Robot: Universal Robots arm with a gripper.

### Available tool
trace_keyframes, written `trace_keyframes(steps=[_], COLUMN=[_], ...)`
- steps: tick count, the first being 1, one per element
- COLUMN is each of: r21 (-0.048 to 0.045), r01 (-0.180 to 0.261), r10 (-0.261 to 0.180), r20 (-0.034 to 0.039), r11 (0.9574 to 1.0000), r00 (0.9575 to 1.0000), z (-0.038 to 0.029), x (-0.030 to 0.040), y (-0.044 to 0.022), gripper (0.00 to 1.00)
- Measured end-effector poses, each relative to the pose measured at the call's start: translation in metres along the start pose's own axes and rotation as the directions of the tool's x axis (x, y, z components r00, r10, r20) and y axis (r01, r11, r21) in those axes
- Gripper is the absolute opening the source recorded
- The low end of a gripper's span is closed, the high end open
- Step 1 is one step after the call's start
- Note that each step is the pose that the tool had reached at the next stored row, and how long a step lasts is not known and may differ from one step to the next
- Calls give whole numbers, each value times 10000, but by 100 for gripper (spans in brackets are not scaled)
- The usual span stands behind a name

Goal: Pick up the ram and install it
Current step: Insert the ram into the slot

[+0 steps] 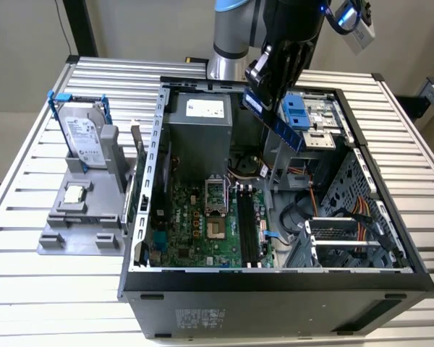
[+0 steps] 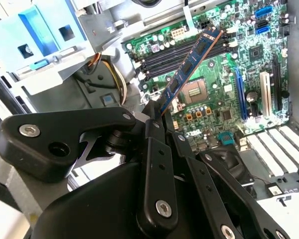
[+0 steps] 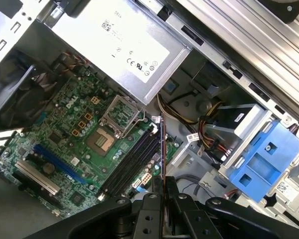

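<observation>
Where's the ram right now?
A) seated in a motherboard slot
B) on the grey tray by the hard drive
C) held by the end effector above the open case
C: the end effector grips the ram in the air over the motherboard's black slots.

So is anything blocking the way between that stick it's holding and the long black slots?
Nothing visible does. The end effector holds the ram over the open case, and in both wrist views the long black slots lie bare below it.
</observation>
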State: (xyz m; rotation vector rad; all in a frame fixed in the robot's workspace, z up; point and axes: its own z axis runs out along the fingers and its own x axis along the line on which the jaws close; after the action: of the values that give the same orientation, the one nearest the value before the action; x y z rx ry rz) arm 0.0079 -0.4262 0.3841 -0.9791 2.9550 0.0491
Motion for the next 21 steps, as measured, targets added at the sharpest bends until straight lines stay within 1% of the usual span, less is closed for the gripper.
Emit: trace_keyframes(steps=[11,21], r21=[16,31], r01=[-462,-878], r10=[462,878], r20=[11,20], r11=[9989,9961], r00=[9989,9961], z=[0,0], x=[0,0], y=[0,0], gripper=[0,0])
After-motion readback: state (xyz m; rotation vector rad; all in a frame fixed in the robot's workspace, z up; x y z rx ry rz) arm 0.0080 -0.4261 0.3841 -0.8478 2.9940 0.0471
